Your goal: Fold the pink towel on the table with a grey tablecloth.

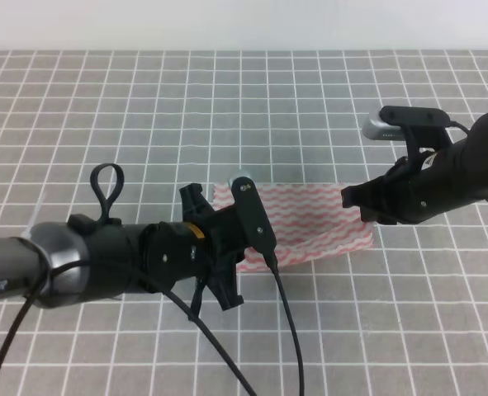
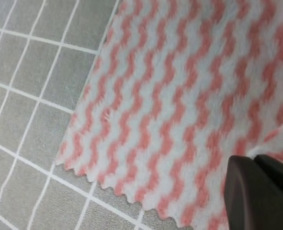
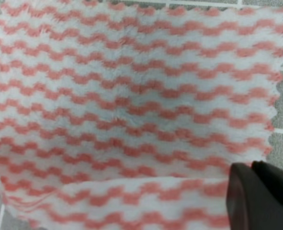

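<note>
plain white wall (image 1: 244,25) running along the far edge, smooth and unmarked, bright even light, no strong shadows

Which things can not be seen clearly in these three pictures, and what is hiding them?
- Left edge of the pink towel: exterior high view, covered by the left pincer.
- Right pincer jaws: exterior high view, hidden by the arm; open or shut unclear.
- Both wrist views: only one dark fingertip shows, cut off by the corner.
- Lower towel fold: right wrist view, blurred.
</note>
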